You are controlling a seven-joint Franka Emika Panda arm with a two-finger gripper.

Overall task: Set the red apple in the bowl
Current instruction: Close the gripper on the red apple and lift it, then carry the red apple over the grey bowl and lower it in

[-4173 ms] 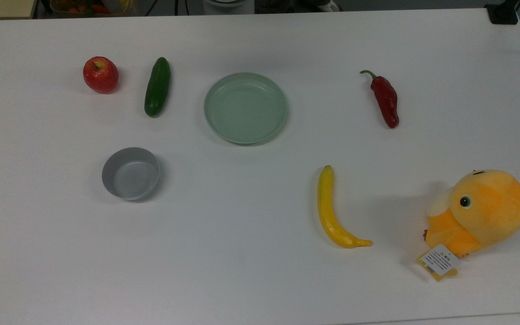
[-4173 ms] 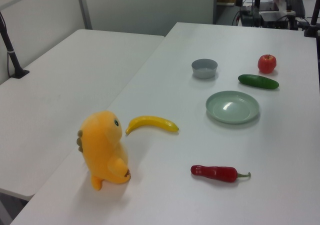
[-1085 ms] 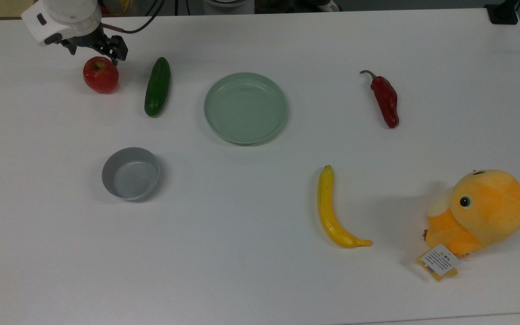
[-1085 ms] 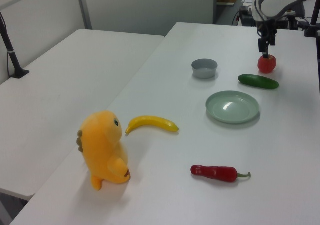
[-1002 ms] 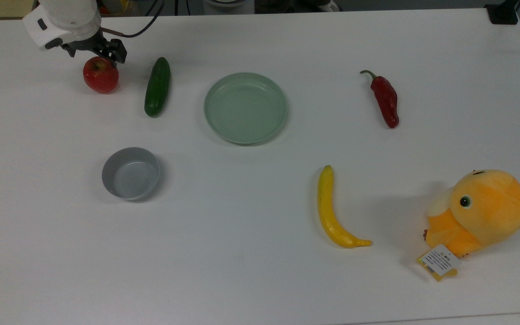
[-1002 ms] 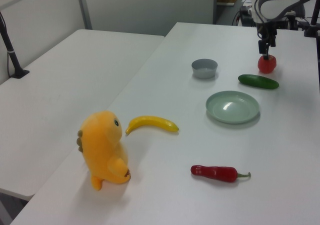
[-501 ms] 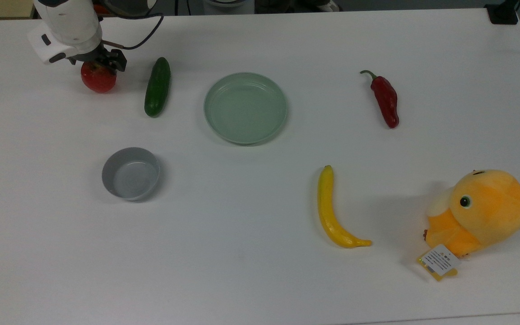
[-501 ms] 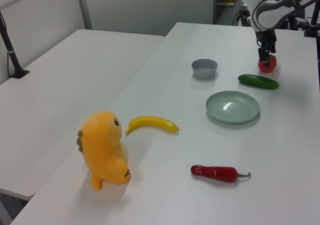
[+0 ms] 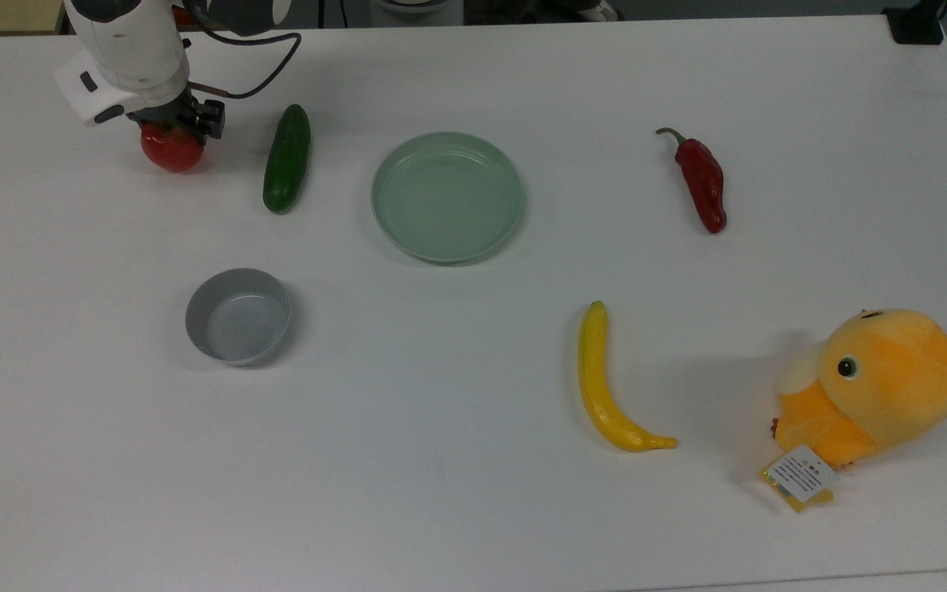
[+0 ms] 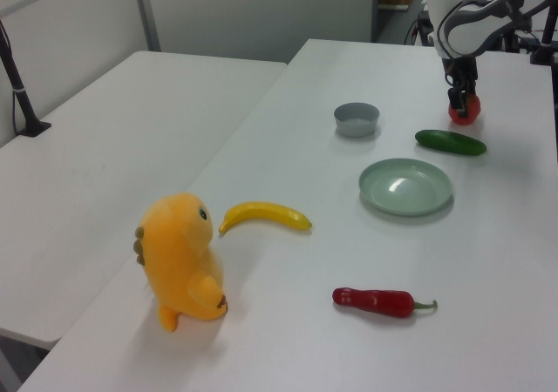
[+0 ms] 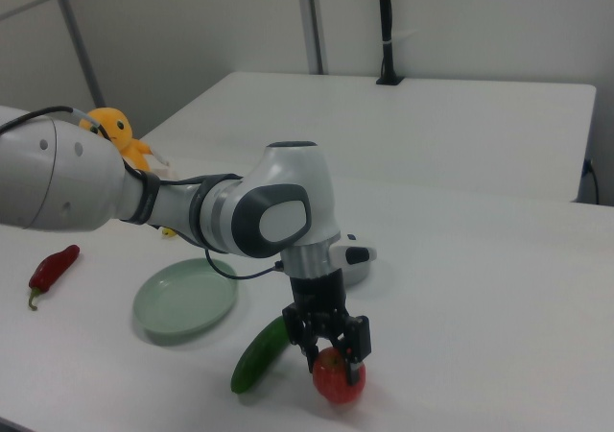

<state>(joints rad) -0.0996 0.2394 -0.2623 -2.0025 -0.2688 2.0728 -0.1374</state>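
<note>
In the top view, your claw [image 9: 175, 125] sits right on top of the red apple [image 9: 171, 151], near the desk's [image 9: 457, 510] far left corner. The cucumber [image 9: 286, 158] lies just beside the apple, on the top view's right. The bowl [image 9: 237, 316] stands well apart, lower down, and nothing is in it.

In the left view, you see the claw [image 10: 462, 99] down on the apple [image 10: 468, 111], behind the cucumber [image 10: 450, 142]. The bowl [image 10: 357, 118] is off to the left view's left.

In the right view, your claw [image 11: 331, 351] is fairly wide open, with a finger on each side of the apple [image 11: 338, 379], touching it. The apple rests on the desk.
</note>
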